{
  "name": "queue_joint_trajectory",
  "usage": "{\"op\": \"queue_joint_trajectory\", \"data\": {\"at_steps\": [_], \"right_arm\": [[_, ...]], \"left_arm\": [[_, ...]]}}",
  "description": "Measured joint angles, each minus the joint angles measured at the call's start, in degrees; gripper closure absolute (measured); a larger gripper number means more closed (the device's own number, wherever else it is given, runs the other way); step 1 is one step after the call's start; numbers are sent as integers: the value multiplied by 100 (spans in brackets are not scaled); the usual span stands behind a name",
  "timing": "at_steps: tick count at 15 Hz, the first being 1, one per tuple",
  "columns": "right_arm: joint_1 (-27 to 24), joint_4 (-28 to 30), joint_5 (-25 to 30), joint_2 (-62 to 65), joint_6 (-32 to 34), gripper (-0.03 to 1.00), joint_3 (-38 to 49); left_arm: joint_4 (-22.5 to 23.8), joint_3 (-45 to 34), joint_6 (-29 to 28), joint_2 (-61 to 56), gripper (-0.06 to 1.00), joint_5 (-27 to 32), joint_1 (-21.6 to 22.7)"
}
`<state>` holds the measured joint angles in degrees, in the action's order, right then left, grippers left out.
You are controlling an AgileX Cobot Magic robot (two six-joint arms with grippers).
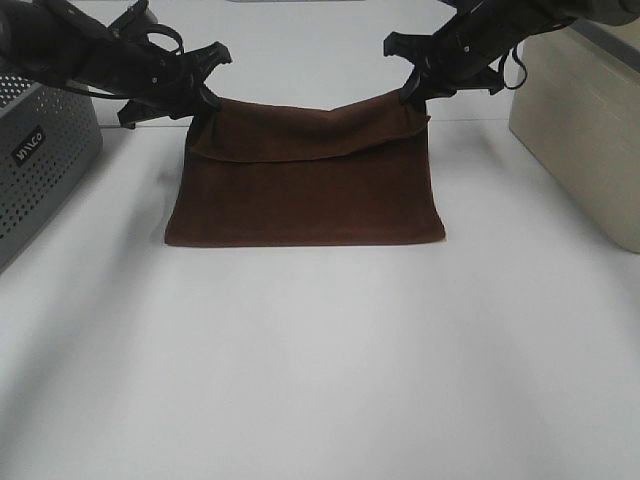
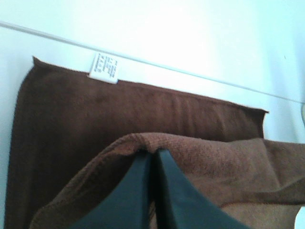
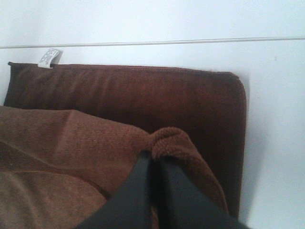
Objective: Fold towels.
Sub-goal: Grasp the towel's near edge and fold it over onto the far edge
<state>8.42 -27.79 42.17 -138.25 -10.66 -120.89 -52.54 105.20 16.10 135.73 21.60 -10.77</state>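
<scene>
The dark reddish-brown towel lies on the white table, its near edge lifted and folded partly over toward the far side. My left gripper is shut on the towel's near left corner, with the jaws pinching the raised hem in the left wrist view. My right gripper is shut on the near right corner, also seen in the right wrist view. The small white tag sticks out from the flat layer's edge and also shows in the right wrist view.
A grey perforated basket stands at the left edge. A beige box stands at the right. A thin seam runs across the table beyond the towel.
</scene>
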Motion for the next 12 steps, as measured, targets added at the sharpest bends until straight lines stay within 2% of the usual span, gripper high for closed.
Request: {"op": "queue_joint_trajectory", "data": {"at_steps": [2,5,7,8,9,11,12], "right_arm": [[0,69,-350,-206,-23,97,-17],[0,69,-768,-487,-258,97,-17],[0,69,-985,-584,-298,95,-17],[0,69,-1049,-613,-304,88,-17],[0,69,-1089,-636,-304,75,-17],[0,69,-1089,-647,-286,38,-17],[0,69,-1071,-630,-264,24,-17]], "left_arm": [[0,264,6,269,94,-332,0],[-6,739,6,722,94,-344,-6],[-6,796,6,882,89,-395,-6],[-6,796,6,894,80,-430,-6],[-6,819,6,894,66,-453,-6],[-6,882,11,894,31,-453,-6],[80,882,11,894,18,-430,-6]]}}
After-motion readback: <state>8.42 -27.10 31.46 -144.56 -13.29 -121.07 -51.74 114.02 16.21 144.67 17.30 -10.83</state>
